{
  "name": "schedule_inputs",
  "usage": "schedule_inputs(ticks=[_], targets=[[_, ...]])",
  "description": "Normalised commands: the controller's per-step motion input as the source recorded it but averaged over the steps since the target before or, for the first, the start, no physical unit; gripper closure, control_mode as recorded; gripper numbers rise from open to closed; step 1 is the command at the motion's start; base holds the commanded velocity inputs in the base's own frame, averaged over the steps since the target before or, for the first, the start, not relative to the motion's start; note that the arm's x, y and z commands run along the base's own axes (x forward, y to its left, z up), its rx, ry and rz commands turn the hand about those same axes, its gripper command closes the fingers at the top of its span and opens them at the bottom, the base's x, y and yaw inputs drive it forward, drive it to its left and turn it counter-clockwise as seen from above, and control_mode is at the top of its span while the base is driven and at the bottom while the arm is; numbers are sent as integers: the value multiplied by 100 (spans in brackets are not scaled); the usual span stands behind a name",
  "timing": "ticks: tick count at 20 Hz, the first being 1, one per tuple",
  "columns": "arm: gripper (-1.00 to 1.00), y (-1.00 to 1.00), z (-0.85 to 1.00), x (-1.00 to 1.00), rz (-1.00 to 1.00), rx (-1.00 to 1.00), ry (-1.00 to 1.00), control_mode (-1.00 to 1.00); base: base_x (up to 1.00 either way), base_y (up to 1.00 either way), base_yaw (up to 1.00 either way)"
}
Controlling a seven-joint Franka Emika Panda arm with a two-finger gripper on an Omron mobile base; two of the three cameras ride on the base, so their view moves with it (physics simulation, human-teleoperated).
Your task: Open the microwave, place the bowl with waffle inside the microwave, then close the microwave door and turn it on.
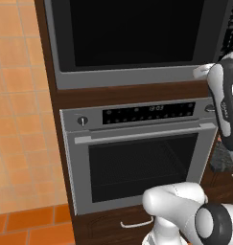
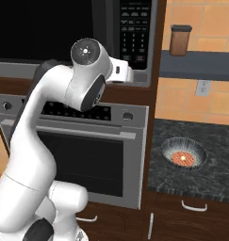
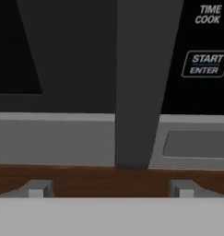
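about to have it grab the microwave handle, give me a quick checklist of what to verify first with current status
1. Gripper open: ok, its fingertips stand wide apart in the hand view.
2. Handle between the fingertips: ok, the dark vertical bar sits roughly centred, slightly toward the keypad side.
3. Fingers touching the handle: cannot tell, depth is unclear.
4. Microwave door shut: ok, black glass lies flush in its grey frame.
5. Bowl with waffle waiting on the dark counter: ok, beside the oven, clear of the arm.
6. Keypad clear of the hand: ok, START ENTER button sits off to the side.
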Motion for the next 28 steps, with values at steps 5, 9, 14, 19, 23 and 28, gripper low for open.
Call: schedule_inputs(ticks=[5,9,14,19,23,28], targets=[[-100,-26,13,31,-9,0,-3,-100,0,0,0],[-100,-11,9,49,-4,0,-4,-100,0,0,0],[-100,0,9,38,-1,0,-12,-100,0,0,0],[100,7,0,15,-2,0,-43,-100,0,0,0],[100,11,0,38,-8,0,-10,-100,0,0,0],[100,5,0,17,-1,0,3,-100,0,0,0]])
